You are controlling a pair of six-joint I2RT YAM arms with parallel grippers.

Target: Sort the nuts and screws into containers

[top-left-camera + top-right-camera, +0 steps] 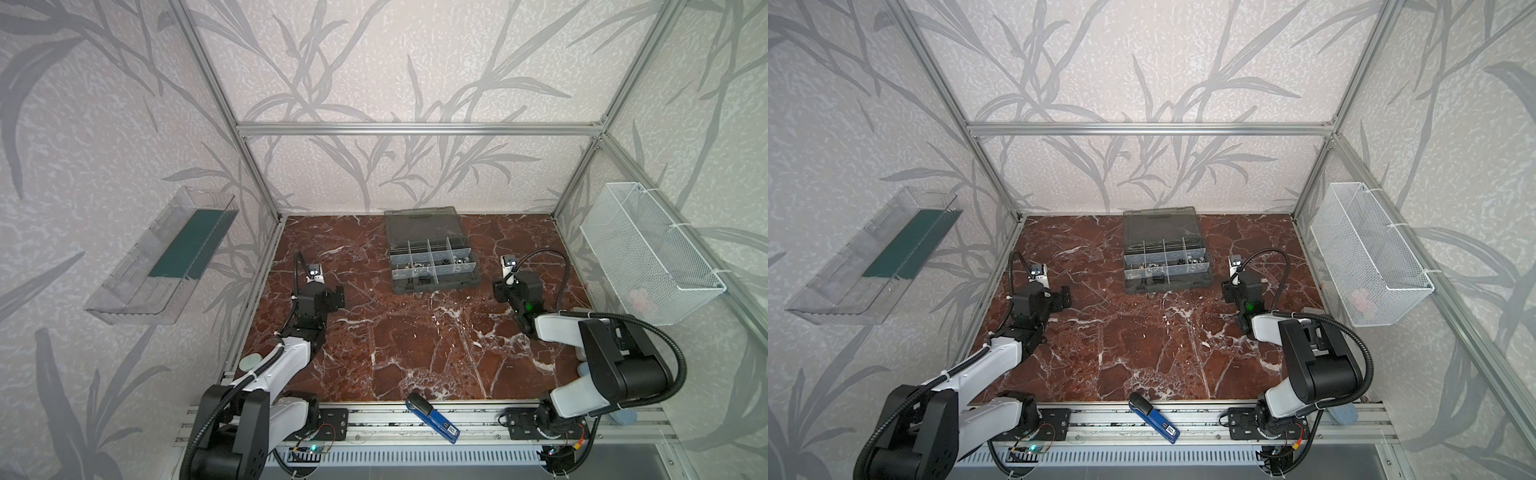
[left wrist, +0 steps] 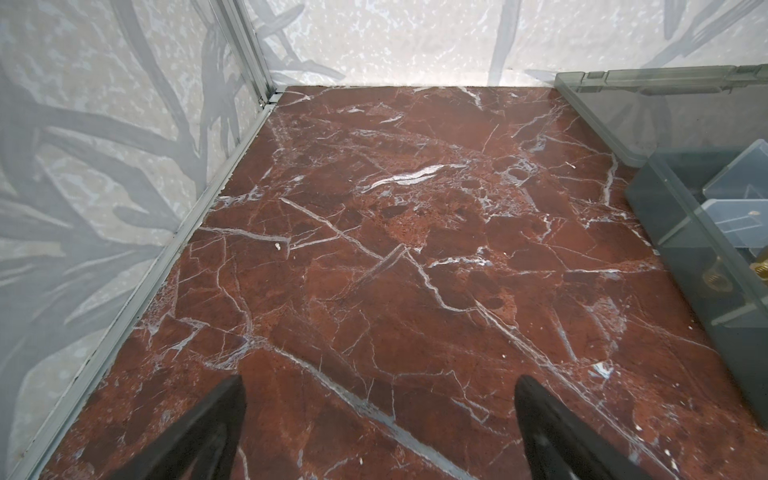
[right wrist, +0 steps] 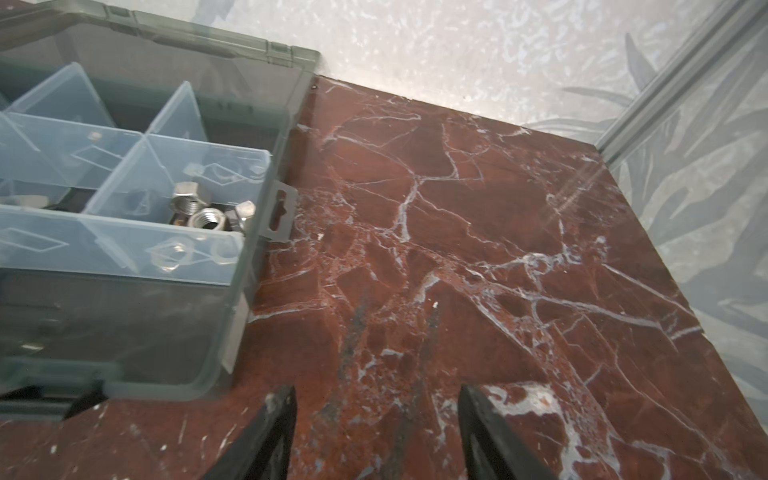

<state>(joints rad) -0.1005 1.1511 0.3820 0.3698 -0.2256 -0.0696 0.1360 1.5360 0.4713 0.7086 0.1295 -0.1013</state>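
Note:
The grey organiser case (image 1: 436,289) (image 1: 1169,286) lies open at the back middle of the marble table in both top views, its smoky lid (image 1: 422,226) laid flat behind it. Pale dividers (image 3: 124,166) split it into the containers. Shiny silver nuts (image 3: 199,208) lie heaped in the right-end cell (image 1: 462,262). Small dark pieces (image 1: 423,279) sit in the front strip, too small to tell whether they are the screws. My left gripper (image 1: 336,297) (image 2: 380,382) hangs open over bare marble left of the case. My right gripper (image 1: 498,291) (image 3: 378,390) is open and empty just right of it.
A white wire basket (image 1: 648,249) hangs on the right wall and a clear tray (image 1: 166,253) on the left wall. A blue tool (image 1: 434,419) lies on the front rail. Small brass pieces (image 2: 710,286) show in the case's left-end cell.

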